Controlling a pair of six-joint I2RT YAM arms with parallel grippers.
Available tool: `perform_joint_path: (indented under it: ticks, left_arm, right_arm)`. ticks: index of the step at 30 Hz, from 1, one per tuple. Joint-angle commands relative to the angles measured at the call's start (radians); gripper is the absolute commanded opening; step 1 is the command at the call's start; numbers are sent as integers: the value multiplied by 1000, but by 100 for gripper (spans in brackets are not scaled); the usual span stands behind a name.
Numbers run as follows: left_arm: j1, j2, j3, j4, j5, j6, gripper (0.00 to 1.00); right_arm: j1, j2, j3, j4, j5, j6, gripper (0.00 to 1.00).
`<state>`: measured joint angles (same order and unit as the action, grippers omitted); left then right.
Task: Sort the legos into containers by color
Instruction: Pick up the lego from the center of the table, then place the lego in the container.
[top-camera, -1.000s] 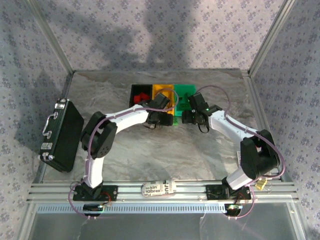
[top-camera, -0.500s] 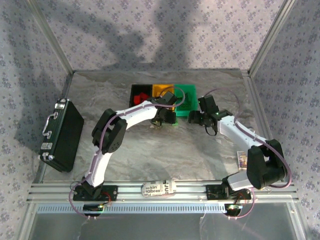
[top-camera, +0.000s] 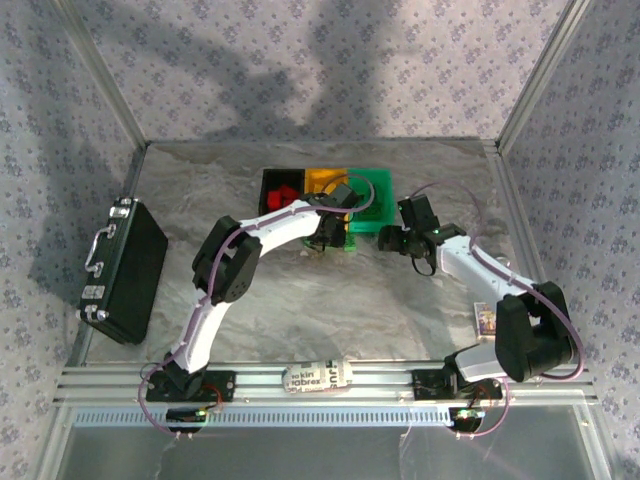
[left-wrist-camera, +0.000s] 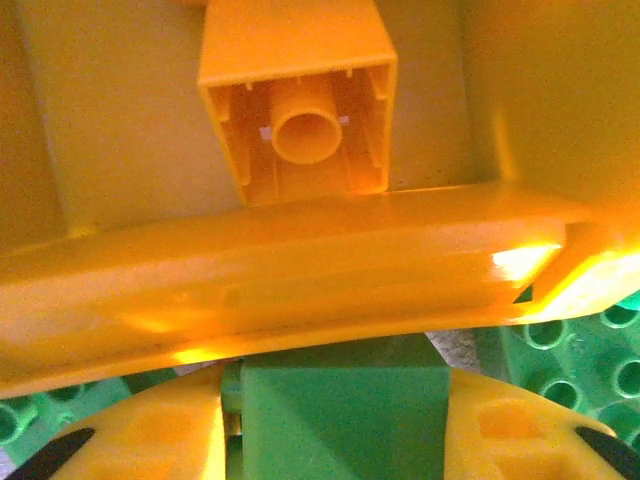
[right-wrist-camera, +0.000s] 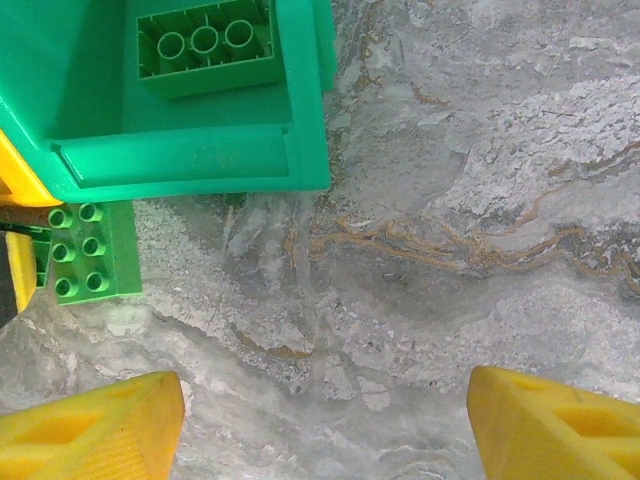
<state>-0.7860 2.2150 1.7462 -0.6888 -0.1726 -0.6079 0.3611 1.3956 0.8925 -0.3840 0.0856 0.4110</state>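
left gripper (left-wrist-camera: 345, 430): jaws pressed against a small green plastic brick (left-wrist-camera: 345, 390), just outside the near rim of the orange-yellow plastic bin (left-wrist-camera: 300, 270). i judge the brick light, rigid and slick, so take it by its flat side walls.

right gripper (right-wrist-camera: 320, 440): jaws wide, empty, over the marble table (right-wrist-camera: 480, 200) beside the green plastic bin (right-wrist-camera: 200, 160).

left wrist view shows the clamp and an upturned orange brick (left-wrist-camera: 300, 110) lying in the bin. top view shows the bin row and red bricks (top-camera: 285, 193).
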Motion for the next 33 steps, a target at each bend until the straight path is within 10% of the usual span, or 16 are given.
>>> perform_joint_path:
  ticks: [1,9,19,22,25,33]
  left_arm:
    - [-22,-22,21,-63,-44,14,35]
    - [-61,-106,106,-36,-61,110,36]
    - [-37,265,745,-332,-5,259,39]
    - [-32,433,1049,-524,17,285,78]
    - [-29,578,1420,-709,-8,301,87]
    - [4,346,1161,-835,-17,454,87]
  right_arm:
    - [-4,-36,-16,2,-10,18,76]
    - [-20,-134,-69,-6,14,41,76]
    - [-49,-213,-118,-37,0,43,77]
    - [-55,-246,-131,-45,-6,39,76]
    - [-65,-282,-141,-53,-11,29,77]
    - [-60,-293,-165,-30,-67,-13,77]
